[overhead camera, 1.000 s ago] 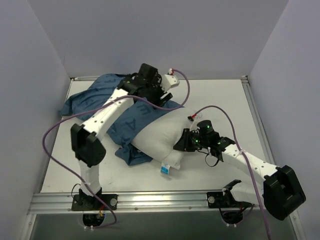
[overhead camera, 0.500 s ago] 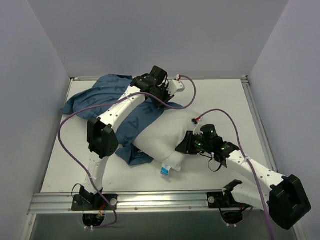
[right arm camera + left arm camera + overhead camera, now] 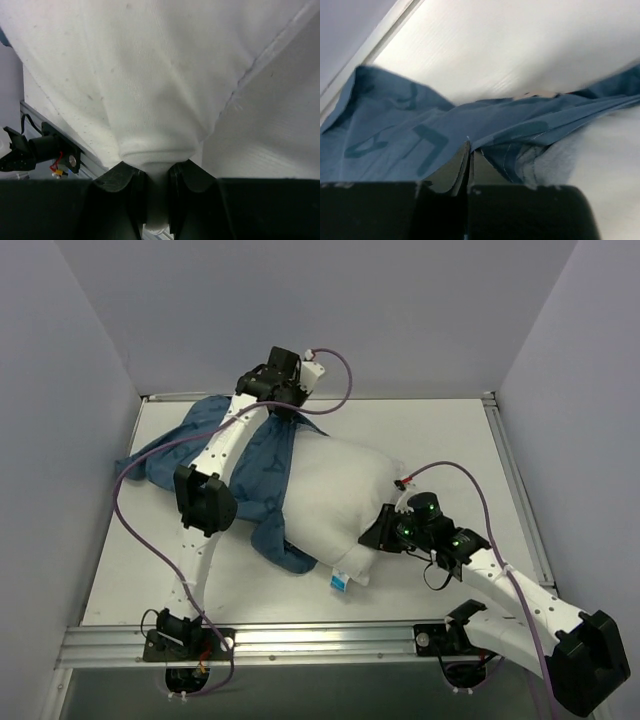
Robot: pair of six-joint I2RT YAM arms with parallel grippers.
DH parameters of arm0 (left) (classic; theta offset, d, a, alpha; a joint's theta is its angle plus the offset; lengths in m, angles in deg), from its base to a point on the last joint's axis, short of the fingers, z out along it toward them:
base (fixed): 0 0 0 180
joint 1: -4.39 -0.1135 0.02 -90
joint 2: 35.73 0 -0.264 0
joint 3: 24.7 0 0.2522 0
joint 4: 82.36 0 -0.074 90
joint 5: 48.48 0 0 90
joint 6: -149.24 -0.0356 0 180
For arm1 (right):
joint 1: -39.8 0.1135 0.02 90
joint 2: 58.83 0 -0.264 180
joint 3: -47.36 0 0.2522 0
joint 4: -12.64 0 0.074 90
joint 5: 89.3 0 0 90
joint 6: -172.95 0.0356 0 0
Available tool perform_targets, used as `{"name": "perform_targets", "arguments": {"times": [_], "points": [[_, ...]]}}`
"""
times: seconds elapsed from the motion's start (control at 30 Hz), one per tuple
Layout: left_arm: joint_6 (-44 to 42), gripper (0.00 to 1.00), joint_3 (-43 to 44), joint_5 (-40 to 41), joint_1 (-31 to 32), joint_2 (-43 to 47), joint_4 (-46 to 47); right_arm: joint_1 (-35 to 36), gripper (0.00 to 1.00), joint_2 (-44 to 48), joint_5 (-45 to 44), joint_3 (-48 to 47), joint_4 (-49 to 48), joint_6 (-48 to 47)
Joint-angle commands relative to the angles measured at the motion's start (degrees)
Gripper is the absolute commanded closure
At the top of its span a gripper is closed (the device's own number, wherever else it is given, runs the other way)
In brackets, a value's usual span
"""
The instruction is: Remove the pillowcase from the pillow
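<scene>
The white pillow (image 3: 335, 495) lies in the middle of the table, a small blue-and-white tag (image 3: 340, 583) at its near corner. The blue printed pillowcase (image 3: 255, 465) still wraps its left end and trails off to the far left. At the far edge of the cover, my left gripper (image 3: 284, 410) is shut on a fold of the pillowcase (image 3: 420, 130), and its fingertips (image 3: 469, 148) meet with blue cloth stretched taut from them. My right gripper (image 3: 375, 536) is shut on a bunched corner of the pillow (image 3: 150, 100), with white fabric squeezed between its fingers (image 3: 122, 182).
Grey walls close in the table (image 3: 440, 430) on the left, back and right. An aluminium rail (image 3: 300, 640) with both arm bases runs along the near edge. Purple cables (image 3: 130, 480) loop beside the left arm and over the right arm.
My left gripper shut on the pillowcase and moved left and back with it. The blue cover has slid left, baring more white pillow. My right gripper kept its hold and shifted slightly right.
</scene>
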Motion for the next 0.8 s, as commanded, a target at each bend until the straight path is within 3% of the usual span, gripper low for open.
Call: {"name": "perform_targets", "arguments": {"times": [0.0,0.13,0.23,0.37,0.43,0.47,0.53,0.57,0.77], "points": [[-0.9,0.98,5.5,14.6,-9.0,-5.3,4.7,0.6,1.0,2.9,-1.3,-1.6,13.3,0.6],[-2.2,0.98,-1.6,15.1,-18.4,-3.6,9.4,-0.1,1.0,4.4,-2.7,-0.5,14.5,2.5],[-1.8,0.98,-2.0,13.0,-24.2,-2.6,10.1,-1.5,1.0,4.1,-2.6,-0.1,14.3,2.3],[-1.4,0.96,-3.4,1.1,-24.9,0.6,6.0,-4.1,1.0,0.6,-0.2,-0.2,9.8,2.4],[-1.8,0.8,-9.5,-5.4,-23.6,5.7,6.6,-5.2,1.0,-1.5,-0.7,-1.5,7.9,2.6],[-1.8,0.46,-11.6,-7.2,-22.4,7.8,8.0,-5.6,1.0,-3.2,-1.0,-2.1,7.4,3.3],[-1.8,0.16,-14.4,-12.0,-21.2,13.0,8.2,-5.9,1.0,-4.4,-1.9,-3.9,5.7,4.3],[-1.7,0.06,-13.3,-13.6,-20.4,14.1,5.6,-6.2,1.0,-5.2,-2.5,-4.8,5.7,4.9],[-0.6,0.06,-0.1,-26.6,-22.6,20.1,-13.9,-10.2,1.0,-6.6,-3.3,-11.1,6.4,6.5]]}}
